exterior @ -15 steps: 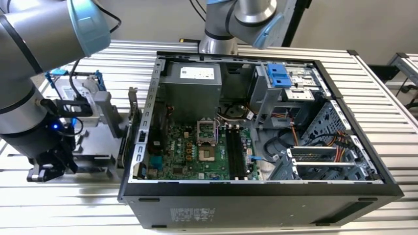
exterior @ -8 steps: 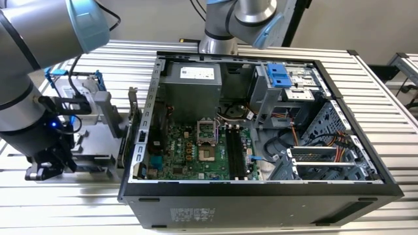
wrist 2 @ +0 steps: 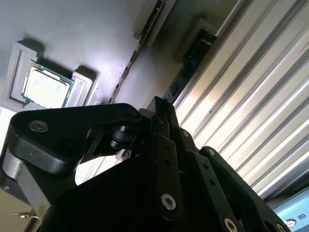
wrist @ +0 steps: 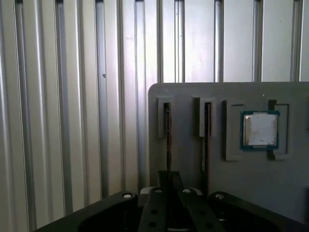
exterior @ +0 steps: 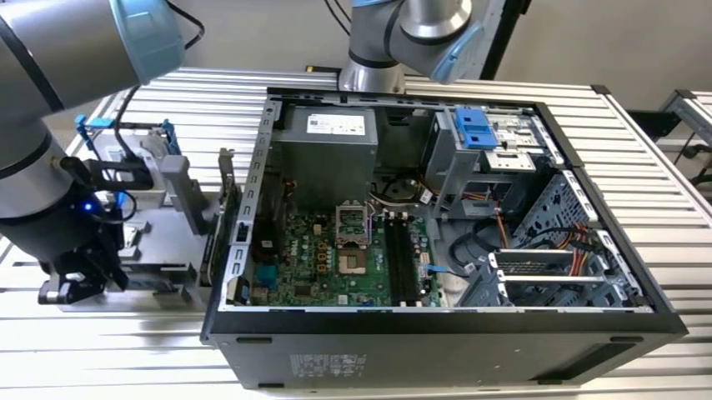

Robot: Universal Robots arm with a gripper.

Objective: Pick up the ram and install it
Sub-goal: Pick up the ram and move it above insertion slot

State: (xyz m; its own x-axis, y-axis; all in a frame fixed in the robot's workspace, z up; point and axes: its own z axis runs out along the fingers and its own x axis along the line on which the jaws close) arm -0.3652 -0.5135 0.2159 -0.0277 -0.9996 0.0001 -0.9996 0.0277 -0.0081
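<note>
Judging by the layout, this is the pick-up step. The gripper (wrist: 169, 181) hovers by the grey holder (wrist: 231, 193) on the ribbed surface (wrist: 72, 96). It is lined up with the ram (wrist: 167, 135), which stands on edge in a slot at the frame's centre. The fingers (wrist 2: 155, 108) look pressed nearly together, pinching the ram's thin edge. Grasping calls for straddling that thin edge squarely.
</note>
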